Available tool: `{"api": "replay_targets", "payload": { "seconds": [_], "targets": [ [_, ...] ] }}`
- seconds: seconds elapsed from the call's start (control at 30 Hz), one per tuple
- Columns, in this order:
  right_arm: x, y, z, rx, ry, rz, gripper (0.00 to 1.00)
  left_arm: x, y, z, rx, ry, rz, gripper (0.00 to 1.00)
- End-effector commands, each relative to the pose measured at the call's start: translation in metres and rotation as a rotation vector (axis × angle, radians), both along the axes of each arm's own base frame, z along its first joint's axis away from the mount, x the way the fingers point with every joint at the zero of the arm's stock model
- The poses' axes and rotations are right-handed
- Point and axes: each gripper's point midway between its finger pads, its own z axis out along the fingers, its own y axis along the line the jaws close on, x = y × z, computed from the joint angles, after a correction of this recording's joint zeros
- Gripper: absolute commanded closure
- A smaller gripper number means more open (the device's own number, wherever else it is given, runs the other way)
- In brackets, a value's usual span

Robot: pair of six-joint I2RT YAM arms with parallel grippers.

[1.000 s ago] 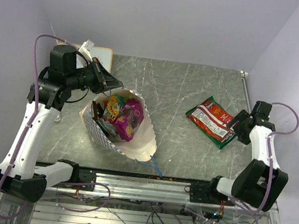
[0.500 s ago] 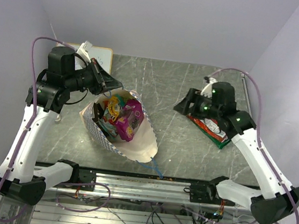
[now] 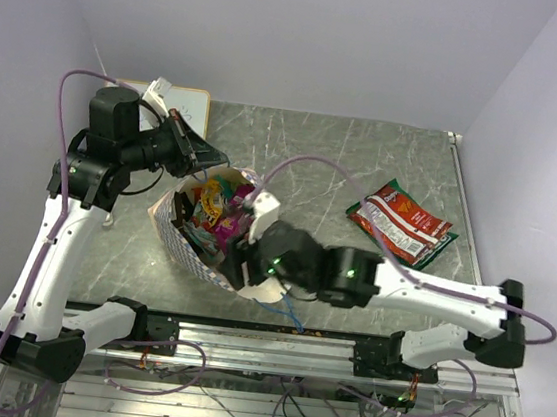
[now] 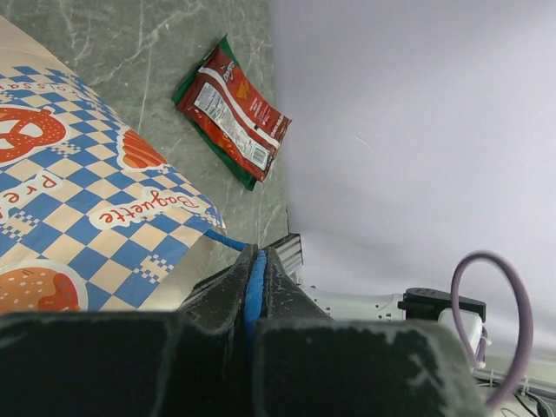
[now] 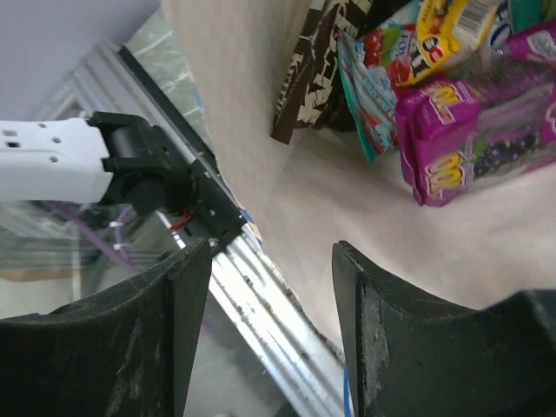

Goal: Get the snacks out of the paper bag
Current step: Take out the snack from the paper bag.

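Observation:
The paper bag (image 3: 270, 268) stands open at the left centre, cream inside with a blue-and-white checkered band (image 4: 95, 217). My left gripper (image 3: 200, 153) is shut on its thin blue cord handle (image 4: 252, 280) and holds the far rim up. Several snacks lie inside: a purple packet (image 5: 460, 130), a dark brown packet (image 5: 317, 78), and red and yellow packets (image 3: 211, 199). My right gripper (image 3: 245, 257) is open and empty at the bag's near rim, over the cream inner wall (image 5: 347, 200). Two chip packets (image 3: 398, 224), a red one on top of a green one, lie on the table to the right; they also show in the left wrist view (image 4: 230, 113).
A small whiteboard (image 3: 195, 108) lies at the back left behind the left arm. The metal rail (image 3: 273, 344) runs along the near table edge just below the bag. Walls close in at the back and both sides.
My right arm has swung from the right side by the chip packets across to the mouth of the bag. The left gripper has kept hold of the handle without moving.

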Motion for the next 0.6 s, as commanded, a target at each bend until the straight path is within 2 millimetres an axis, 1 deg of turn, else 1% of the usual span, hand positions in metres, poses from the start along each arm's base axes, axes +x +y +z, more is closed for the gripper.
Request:
{"api": "replay_targets", "payload": {
  "seconds": [0.0, 0.03, 0.1, 0.17, 0.27, 0.33, 0.4, 0.57],
  "targets": [
    [0.019, 0.012, -0.004, -0.09, -0.219, -0.133, 0.43, -0.015, -0.003, 0.014, -0.034, -0.032, -0.032, 0.93],
    [0.023, 0.011, -0.014, -0.111, -0.223, -0.154, 0.44, -0.017, -0.003, 0.014, -0.038, -0.032, -0.036, 0.93],
    [0.031, 0.008, -0.03, -0.135, -0.23, -0.204, 0.48, -0.018, -0.004, 0.015, -0.043, -0.038, -0.041, 0.93],
    [0.037, 0.008, -0.042, -0.152, -0.259, -0.21, 0.51, -0.019, -0.003, 0.013, -0.036, -0.035, -0.045, 0.93],
    [0.049, 0.01, -0.055, -0.176, -0.288, -0.249, 0.51, -0.022, -0.002, 0.009, -0.027, -0.026, -0.039, 0.93],
    [0.056, 0.015, -0.068, -0.195, -0.285, -0.251, 0.49, -0.024, -0.002, 0.01, -0.042, -0.032, -0.04, 0.93],
    [0.062, 0.021, -0.082, -0.209, -0.28, -0.236, 0.47, -0.027, -0.003, 0.007, -0.044, -0.015, -0.051, 0.93],
    [0.077, 0.025, -0.106, -0.232, -0.276, -0.246, 0.38, -0.032, -0.004, -0.002, -0.01, 0.017, -0.084, 0.93]
  ]
}}
